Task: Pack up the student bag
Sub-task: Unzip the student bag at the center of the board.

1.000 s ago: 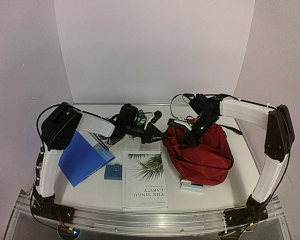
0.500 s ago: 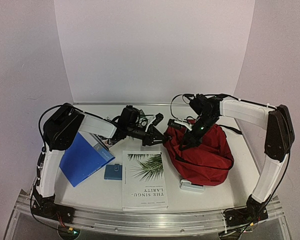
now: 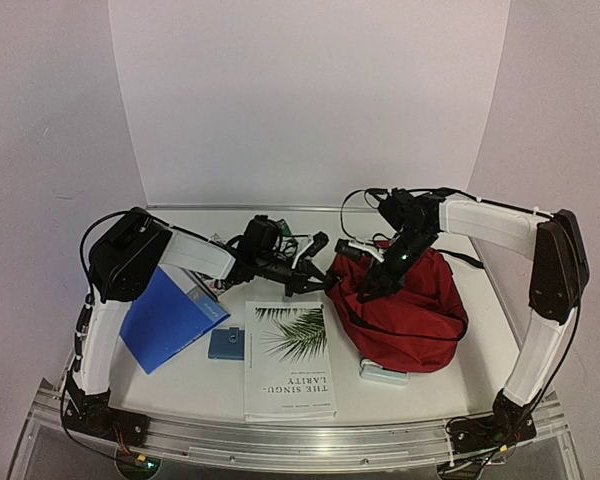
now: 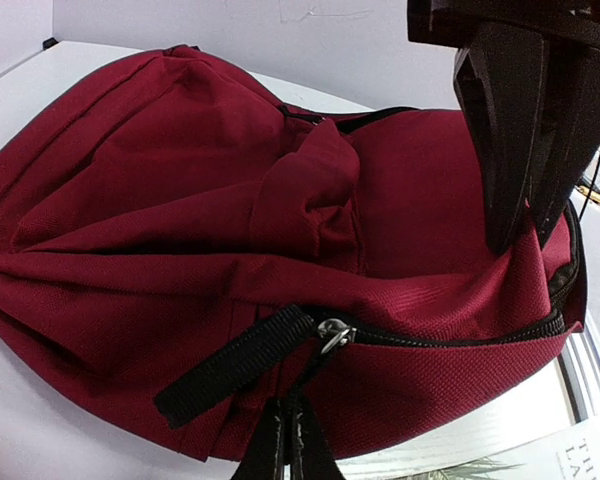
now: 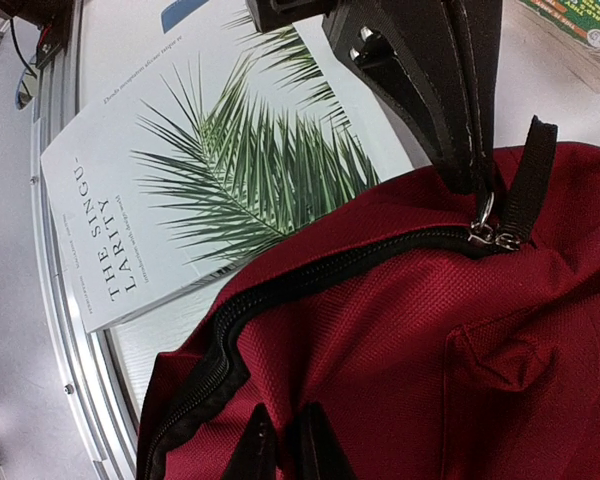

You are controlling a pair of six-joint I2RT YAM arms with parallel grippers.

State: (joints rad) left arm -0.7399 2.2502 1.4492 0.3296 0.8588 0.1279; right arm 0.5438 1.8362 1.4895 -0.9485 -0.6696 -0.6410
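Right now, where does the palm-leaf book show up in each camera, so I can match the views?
Top external: palm-leaf book lies front centre, left of the student bag.
Left wrist: book is a sliver in the bottom right corner, under the bag.
Right wrist: book fills the upper left, above the bag.
Shared landmark: the student bag.

Soft, even light from overhead fills the top view; the white table (image 3: 180,385) is bright without glare; shadows are faint and short; the walls take a lilac cast, dimmer toward 3 and 9 o'clock; both wrist views render the weave of the student bag (image 4: 180,200) sharply; the book (image 5: 170,190) at 10 o'clock looks pale and slightly soft.
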